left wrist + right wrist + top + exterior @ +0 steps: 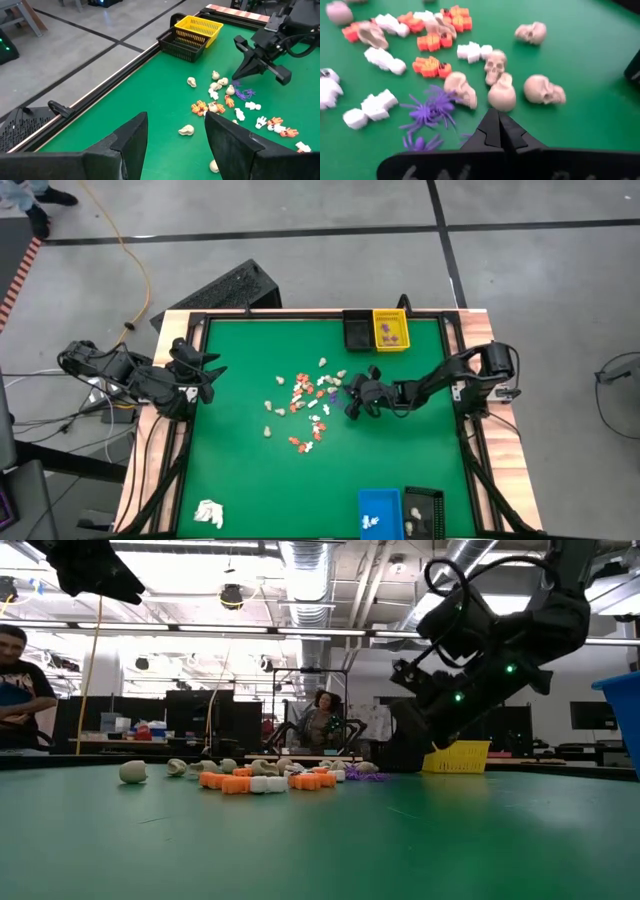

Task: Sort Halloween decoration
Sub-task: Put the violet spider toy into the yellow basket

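Observation:
The Halloween decoration pieces [305, 405] lie scattered on the middle of the green table: orange-red pieces [432, 67], white pieces [380, 59], beige skulls [502, 95] and purple spiders [427, 112]. My right gripper [350, 408] reaches in from the right and is at the pile's right side. It is shut [498, 114], with its tips just short of a skull and the spiders and nothing showing between them. My left gripper [207, 370] waits open [175, 137] at the table's left edge, apart from the pieces.
A black bin [357, 330] and a yellow bin [390, 330] holding purple pieces stand at the far edge. A blue bin [378, 510] and a black bin [422, 513] stand at the near edge. A white wadded lump [208, 513] lies near-left. People [20, 690] are beyond the table.

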Motion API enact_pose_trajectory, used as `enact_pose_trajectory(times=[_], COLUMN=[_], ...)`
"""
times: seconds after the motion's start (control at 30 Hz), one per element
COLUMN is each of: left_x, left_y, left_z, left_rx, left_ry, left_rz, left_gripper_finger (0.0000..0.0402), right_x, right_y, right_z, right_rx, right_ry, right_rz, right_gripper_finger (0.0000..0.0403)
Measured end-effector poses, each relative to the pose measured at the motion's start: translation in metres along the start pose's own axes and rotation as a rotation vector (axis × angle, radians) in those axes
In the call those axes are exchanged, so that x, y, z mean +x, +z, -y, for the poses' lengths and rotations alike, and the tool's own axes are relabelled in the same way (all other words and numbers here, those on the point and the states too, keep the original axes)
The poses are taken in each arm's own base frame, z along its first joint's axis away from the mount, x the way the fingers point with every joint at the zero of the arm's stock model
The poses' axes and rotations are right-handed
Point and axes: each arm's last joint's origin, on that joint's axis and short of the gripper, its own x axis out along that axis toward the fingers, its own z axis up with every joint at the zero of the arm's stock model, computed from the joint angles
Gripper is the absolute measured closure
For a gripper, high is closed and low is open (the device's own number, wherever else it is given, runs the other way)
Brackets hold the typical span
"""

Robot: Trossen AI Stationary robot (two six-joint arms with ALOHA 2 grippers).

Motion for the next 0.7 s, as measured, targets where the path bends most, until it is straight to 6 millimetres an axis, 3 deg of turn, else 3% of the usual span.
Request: enact_pose_trajectory(times=[0.37,0.7], left_x=[0.0,0.0], left_y=[0.0,0.0], left_z=[0.0,0.0], left_rx=[0.0,0.0], left_ry=[0.001,0.0], left_rz=[0.0,0.0], left_gripper_finger=[0.0213,0.0213], right_x=[-0.013,-0.013], right_y=[0.017,0.022], right_z=[0.0,-0.002], right_rx=[-0.005,0.011], right_ry=[0.024,0.061], right_rz=[0.061,0.099], right_gripper_finger=[0.0394,0.0289])
